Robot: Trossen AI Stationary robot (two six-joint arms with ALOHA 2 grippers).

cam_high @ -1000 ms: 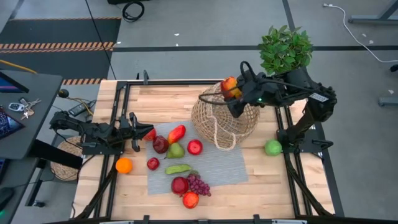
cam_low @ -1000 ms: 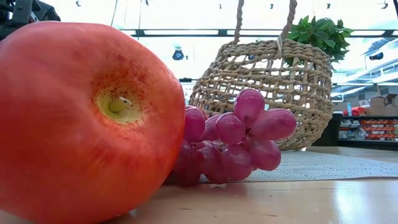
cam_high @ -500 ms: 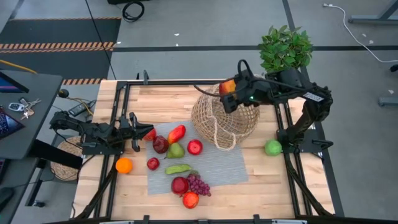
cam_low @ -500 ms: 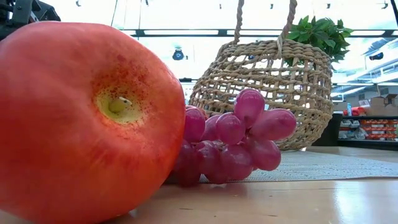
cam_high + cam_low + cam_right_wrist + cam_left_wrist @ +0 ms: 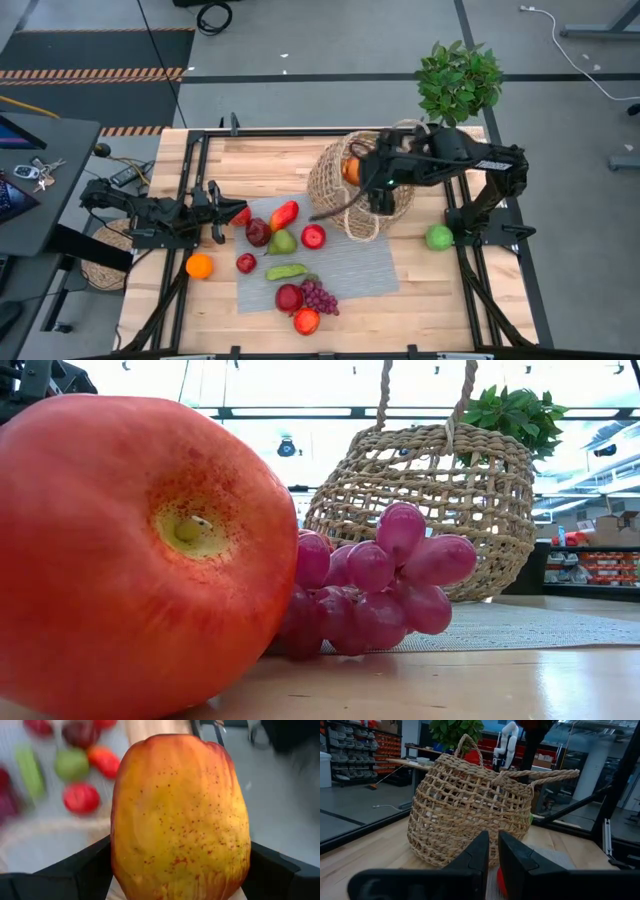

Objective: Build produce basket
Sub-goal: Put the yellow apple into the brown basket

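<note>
The tan wicker basket [image 5: 362, 200] stands on its base at the grey mat's far right corner; it also shows in the low view [image 5: 430, 500] and the left wrist view [image 5: 470, 805]. My right gripper [image 5: 360, 170] is over the basket's mouth, shut on a yellow-red fruit [image 5: 177, 815]. Several pieces of produce lie on the mat: a red-orange pepper [image 5: 284, 214], a green pear [image 5: 282, 242], a red apple [image 5: 313, 236] and purple grapes [image 5: 320, 297]. My left gripper [image 5: 222, 216] is slightly open and well above the table at the mat's left edge, next to a red piece [image 5: 240, 215]. My right gripper pinches the yellow-red fruit between its two fingers [image 5: 85, 870], one on each of the fruit's opposite sides [image 5: 122, 865]. The fruit is lifted clear over the basket's mouth [image 5: 350, 168]. Whether it touches the basket's rim, I cannot tell.
An orange [image 5: 199, 266] lies on the wood left of the mat [image 5: 350, 265]. A green apple [image 5: 438, 237] lies at the right, by the right arm's base. A leafy potted plant [image 5: 458, 80] stands at the far right corner. A big red-orange fruit [image 5: 140, 550] fills the low view.
My right gripper has carried the yellow-red fruit from over the basket's far rim toward the table's near and left edges and down, so that it is now over the basket's mouth. It has stayed shut on the fruit.
</note>
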